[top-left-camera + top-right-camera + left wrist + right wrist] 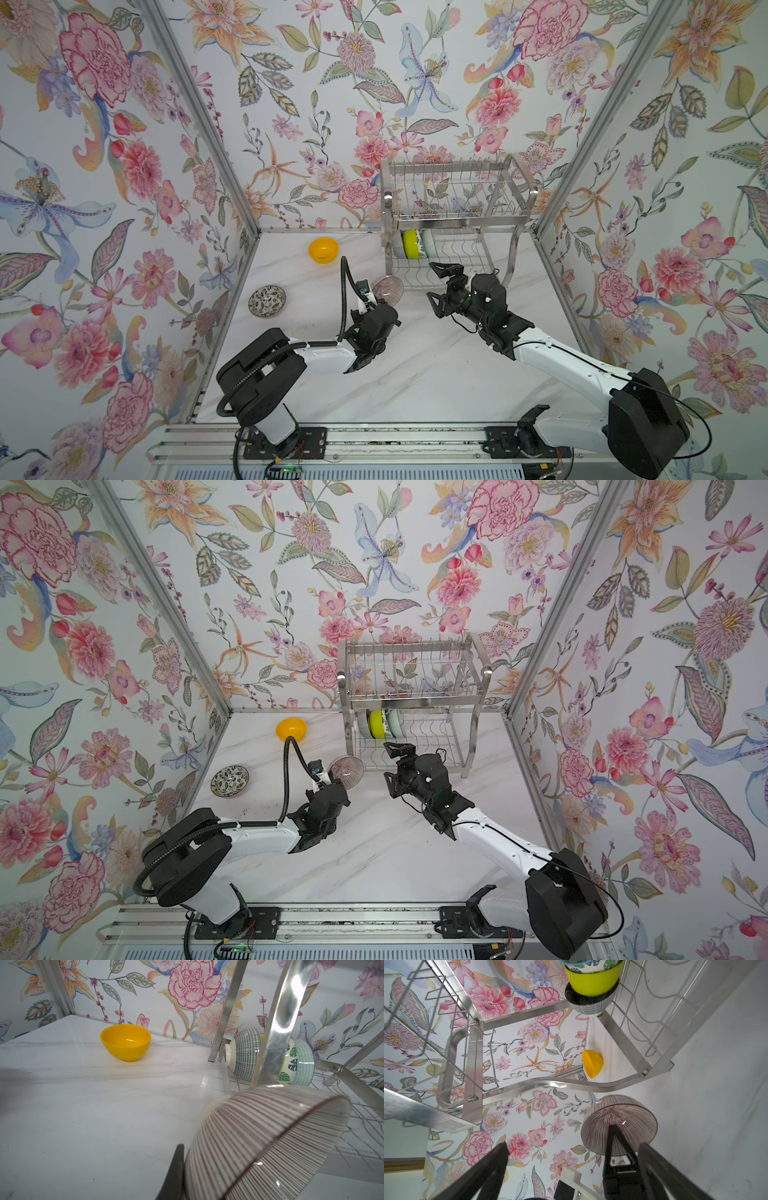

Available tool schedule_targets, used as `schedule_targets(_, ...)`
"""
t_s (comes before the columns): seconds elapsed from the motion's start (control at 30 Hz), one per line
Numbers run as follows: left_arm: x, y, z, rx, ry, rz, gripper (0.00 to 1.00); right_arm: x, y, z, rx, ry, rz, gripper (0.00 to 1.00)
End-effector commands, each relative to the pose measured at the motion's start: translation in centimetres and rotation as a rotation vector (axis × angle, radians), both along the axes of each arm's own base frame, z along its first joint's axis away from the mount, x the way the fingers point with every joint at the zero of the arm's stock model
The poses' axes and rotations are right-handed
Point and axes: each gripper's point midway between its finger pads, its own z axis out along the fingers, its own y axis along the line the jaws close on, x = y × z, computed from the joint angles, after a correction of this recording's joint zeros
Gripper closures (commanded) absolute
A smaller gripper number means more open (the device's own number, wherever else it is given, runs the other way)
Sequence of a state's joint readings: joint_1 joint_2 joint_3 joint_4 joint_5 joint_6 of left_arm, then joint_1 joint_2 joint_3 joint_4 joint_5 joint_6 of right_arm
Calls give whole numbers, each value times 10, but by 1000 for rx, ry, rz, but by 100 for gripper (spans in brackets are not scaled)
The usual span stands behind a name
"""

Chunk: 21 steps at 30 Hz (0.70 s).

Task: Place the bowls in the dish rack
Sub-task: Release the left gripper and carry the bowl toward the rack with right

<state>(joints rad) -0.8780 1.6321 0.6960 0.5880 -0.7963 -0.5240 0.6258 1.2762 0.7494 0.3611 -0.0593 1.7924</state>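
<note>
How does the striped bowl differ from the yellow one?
The striped bowl is pale with fine dark lines; the yellow bowl is plain. The striped bowl is tipped sideways in the left gripper; the yellow bowl sits upright on the table. Both are round, outside the dish rack.

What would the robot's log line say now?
left gripper: shut on ribbed bowl, beside dish rack | right gripper: open, empty | on table: orange bowl, dark patterned bowl

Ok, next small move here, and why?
Probably ease the open right gripper onto the ribbed bowl for a handover: the left gripper holds it just outside the dish rack, the right jaws face it, and the lower tier's free slots lie nearer the right arm.
</note>
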Motion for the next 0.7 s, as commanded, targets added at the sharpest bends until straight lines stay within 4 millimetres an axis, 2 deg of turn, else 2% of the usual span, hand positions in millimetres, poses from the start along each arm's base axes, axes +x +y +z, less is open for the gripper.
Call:
schedule_targets(0.0, 4, -10, 20, -61, -80, -2, 100, 6, 11, 19, 120, 0, -43, 5)
schedule_targets(0.27, 0, -23, 21, -54, -103, -42, 100, 12, 38, 17, 178, 33, -44, 17)
schedule_targets(0.5, -2, -27, 22, -41, -116, -56, 100, 21, 48, 16, 199, 45, -53, 28)
schedule_targets(0.67, -3, -31, 22, -35, -119, -61, 100, 25, 52, 15, 210, 53, -65, 33)
